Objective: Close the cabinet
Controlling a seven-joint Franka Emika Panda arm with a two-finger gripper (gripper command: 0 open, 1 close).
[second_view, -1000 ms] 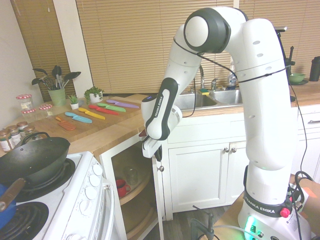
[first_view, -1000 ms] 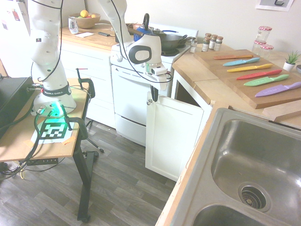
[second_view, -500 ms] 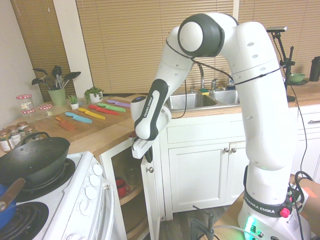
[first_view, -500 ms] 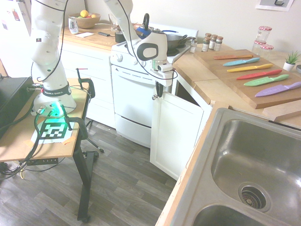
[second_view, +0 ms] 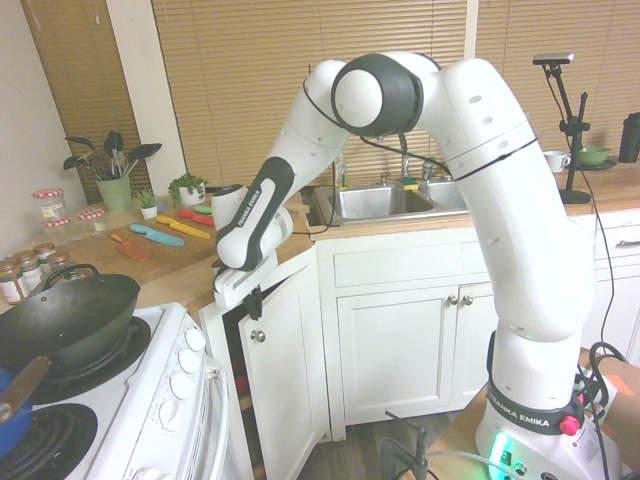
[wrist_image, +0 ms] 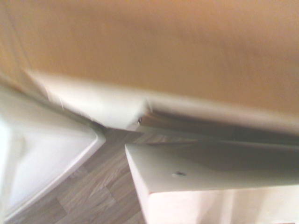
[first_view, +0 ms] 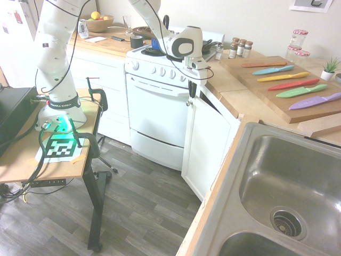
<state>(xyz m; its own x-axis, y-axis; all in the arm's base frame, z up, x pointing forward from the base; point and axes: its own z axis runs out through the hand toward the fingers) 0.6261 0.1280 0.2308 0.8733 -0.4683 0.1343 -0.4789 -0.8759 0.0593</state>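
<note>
Beside the oven: cabinet stands just right of it, under the wooden counter
door: nearly shut; narrow gap left at the knob side; dark sliver of interior visible in second exterior view
knob: just below the tool, on the door's top corner nearest the oven
tool: closed, holding nothing; pointing down, at the door's top edge just above the knob
step: final stretch of the closing push, by my read
next move: press the door toward the cabinet frame until flush; keep tool clear of the counter's overhang
</note>
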